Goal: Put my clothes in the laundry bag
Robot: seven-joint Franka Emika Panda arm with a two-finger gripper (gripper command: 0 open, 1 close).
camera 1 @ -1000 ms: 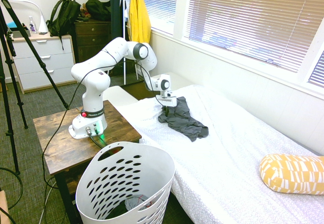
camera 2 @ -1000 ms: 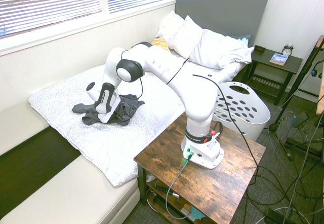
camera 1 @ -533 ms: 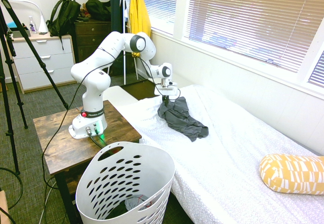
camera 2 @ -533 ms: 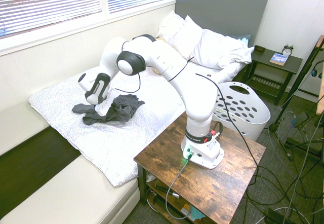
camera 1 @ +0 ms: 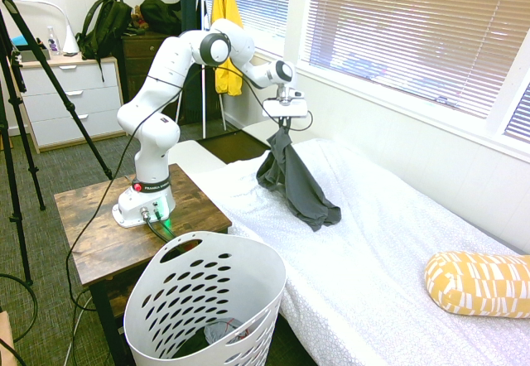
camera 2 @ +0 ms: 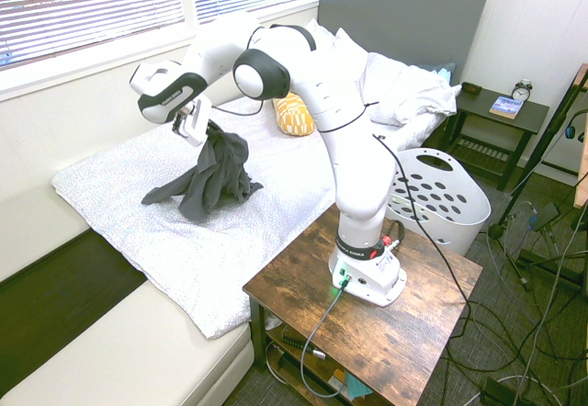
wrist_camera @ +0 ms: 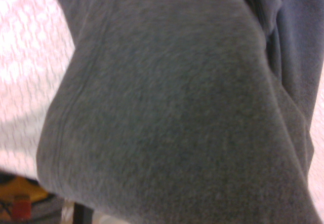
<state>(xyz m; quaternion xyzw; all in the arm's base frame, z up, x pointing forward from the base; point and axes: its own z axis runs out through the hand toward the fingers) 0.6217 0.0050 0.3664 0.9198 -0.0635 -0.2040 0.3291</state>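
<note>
First exterior view: white gripper (camera 1: 285, 121) above the bed (camera 1: 397, 287), fingers pointing down, with the dark grey garment (camera 1: 300, 185) hanging from it.
Gripper state: closed, pinching a bunched upper part of the garment between the fingertips.
Garment position: upper part raised in a peak; lower folds resting on the bed's white cover. Second exterior view shows the same arrangement, with one end trailing flat on the cover.
Wrist view: grey fabric fills most of the frame, with the patterned cover at the sides.
Laundry basket: white, with oval holes (camera 1: 207, 287); stands beside the wooden side table (camera 1: 186, 196), near the bed edge. Some cloth (camera 1: 222, 329) lies inside it.
Step in hand: lifting. The grasp is made; the garment is only partly clear of the bed and not in the basket.
Next move: continue raising until the lowest fold leaves the cover, then swing across toward the basket. Carry high enough for the hanging length to pass over the rim — opening the gripper only when the cloth is above the basket mouth.
Caution: the hold is on a small part of a long garment. Slippage is possible while the rest drags — a steady lift is advised. A trailing end could catch on the rim or drape outside.
</note>
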